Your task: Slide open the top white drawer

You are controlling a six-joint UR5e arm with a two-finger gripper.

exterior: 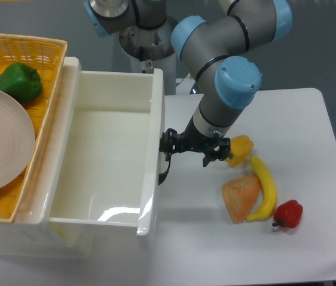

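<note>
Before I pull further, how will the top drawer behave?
The top drawer looks empty, so it likely slides lightly. It is a rigid box and should not flex. It is pulled far out, so it may sag or tip; the gripper is at the black handle.

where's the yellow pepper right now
On the white table, right of centre in the camera view: the yellow pepper sits just right of the hand, with the banana directly below it.

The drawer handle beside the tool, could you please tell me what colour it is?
Black; the curved handle shows against the cream-white top drawer front in the fixed camera view.
</note>
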